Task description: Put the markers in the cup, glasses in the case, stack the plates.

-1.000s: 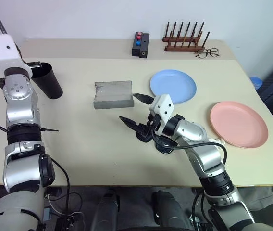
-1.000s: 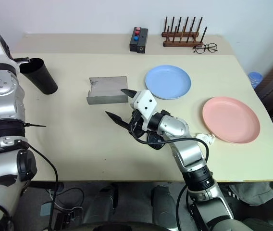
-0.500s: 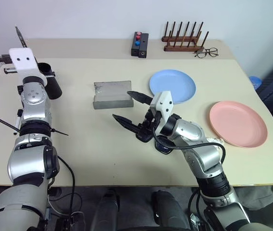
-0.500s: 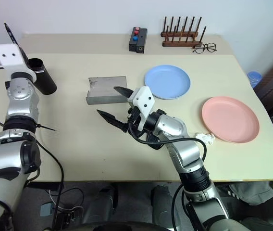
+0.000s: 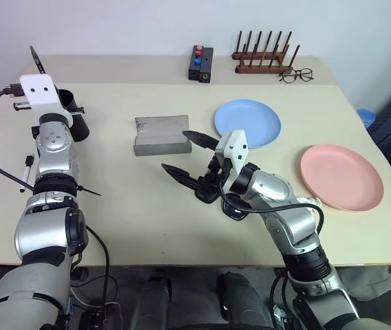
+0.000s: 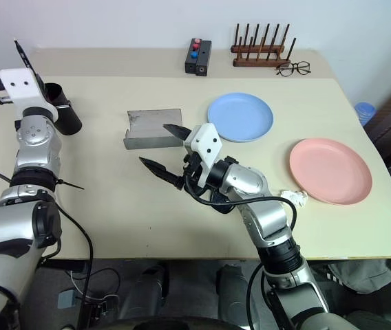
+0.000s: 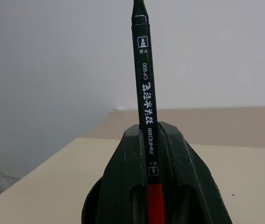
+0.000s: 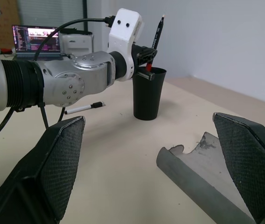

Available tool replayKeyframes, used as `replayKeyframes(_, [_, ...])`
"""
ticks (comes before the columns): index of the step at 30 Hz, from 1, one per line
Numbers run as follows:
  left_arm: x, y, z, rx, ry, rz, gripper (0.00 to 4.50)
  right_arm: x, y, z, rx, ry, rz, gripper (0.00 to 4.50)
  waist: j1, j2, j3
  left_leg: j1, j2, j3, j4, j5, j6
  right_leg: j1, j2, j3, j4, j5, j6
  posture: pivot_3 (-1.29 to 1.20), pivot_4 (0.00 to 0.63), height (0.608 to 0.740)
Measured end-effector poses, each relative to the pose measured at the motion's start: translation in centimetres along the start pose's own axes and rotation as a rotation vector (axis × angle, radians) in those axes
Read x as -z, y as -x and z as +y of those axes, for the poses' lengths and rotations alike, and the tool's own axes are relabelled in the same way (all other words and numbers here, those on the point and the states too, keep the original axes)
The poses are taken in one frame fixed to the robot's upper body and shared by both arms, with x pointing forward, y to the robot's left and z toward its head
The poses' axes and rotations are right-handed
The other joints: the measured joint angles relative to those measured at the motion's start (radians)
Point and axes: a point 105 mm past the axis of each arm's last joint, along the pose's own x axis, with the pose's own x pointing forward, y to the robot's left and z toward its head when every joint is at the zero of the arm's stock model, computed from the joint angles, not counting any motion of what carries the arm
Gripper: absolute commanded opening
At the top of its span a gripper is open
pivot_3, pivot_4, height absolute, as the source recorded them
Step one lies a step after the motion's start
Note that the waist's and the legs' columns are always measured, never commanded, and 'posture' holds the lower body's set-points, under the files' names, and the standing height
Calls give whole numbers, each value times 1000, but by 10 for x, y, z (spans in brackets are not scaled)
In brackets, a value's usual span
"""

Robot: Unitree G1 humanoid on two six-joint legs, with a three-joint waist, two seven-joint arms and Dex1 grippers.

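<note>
- Markers first: you are gripping the black marker (image 7: 144, 98) with the red tip in your left gripper (image 7: 153, 154), jaws pinched tight on its barrel, and it is standing upright directly over the mouth of the cup (image 8: 148, 93) at the upper left of the head view.
- You are leaving the white marker (image 5: 27, 172) with the black cap lying on the table (image 5: 127, 199) at the far left edge of the frame, below the cup and apart from it.
- Your right gripper (image 5: 188, 155) is hanging at the middle of the frame with its fingers spread as wide as they go, holding nothing, its fingertips pointing toward the case.
- You are seeing the case (image 5: 161, 135) sitting open, just upper left of that gripper and apart from it.
- You are looking at the glasses (image 5: 231, 206) lying on the table at the upper right, beside the wooden rack.
- You are seeing the blue plate (image 5: 248, 122) at the upper right of centre and the pink plate (image 5: 342, 177) toward the right edge, well apart and unstacked.
</note>
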Motion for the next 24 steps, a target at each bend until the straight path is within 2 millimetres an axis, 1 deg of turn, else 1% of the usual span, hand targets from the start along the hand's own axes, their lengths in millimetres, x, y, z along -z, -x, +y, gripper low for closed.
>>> replayKeyframes(1, [0,0,-1,2,7,2,1119,0,0,0,0,0,0,4500,0,0,0,0,0,0,0,0,0,0,0,0,0,0,0,0,150,740])
replayKeyframes(6, [1,0,-2,0,18,5,3616,0,0,0,0,-1,-1,4500,0,0,0,0,0,0,0,0,0,0,0,0,0,0,0,0,150,740])
replayKeyframes(7, [1,1,-2,0,19,6,4053,0,0,0,0,-1,-1,4500,0,0,0,0,0,0,0,0,0,0,0,0,0,0,0,0,150,740])
replayKeyframes(14, [2,1,-5,4,26,7,4053,0,0,0,-1,-5,-2,4500,0,0,0,0,0,0,0,0,0,0,0,0,0,0,0,0,150,740])
replayKeyframes(16, [-1,0,-3,-6,36,-4,4053,0,0,0,-2,-9,-1,4500,0,0,0,0,0,0,0,0,0,0,0,0,0,0,0,0,150,740])
replayKeyframes(18, [-10,-1,3,-35,80,-33,4053,0,0,0,-1,-11,0,4500,0,0,0,0,0,0,0,0,0,0,0,0,0,0,0,0,150,740])
replayKeyframes(20, [-25,-4,20,-86,139,-70,4053,1,0,0,1,-10,2,4500,-5,0,0,0,0,0,0,0,0,0,0,0,0,0,0,0,150,740])
replayKeyframes(21, [-33,-5,32,-106,159,-88,4286,1,0,0,2,-10,4,4500,-8,0,0,0,0,0,-1,0,0,-1,0,0,0,0,0,0,150,740])
replayKeyframes(22, [-41,-5,44,-124,175,-103,4286,1,1,0,5,-10,6,4500,-10,0,0,0,0,0,-2,0,0,-1,0,0,0,0,0,0,150,740])
replayKeyframes(24, [-47,-1,67,-151,180,-98,4286,4,3,-1,12,-12,14,4500,-11,0,0,1,0,0,-3,0,0,-1,0,0,0,0,0,0,150,740])
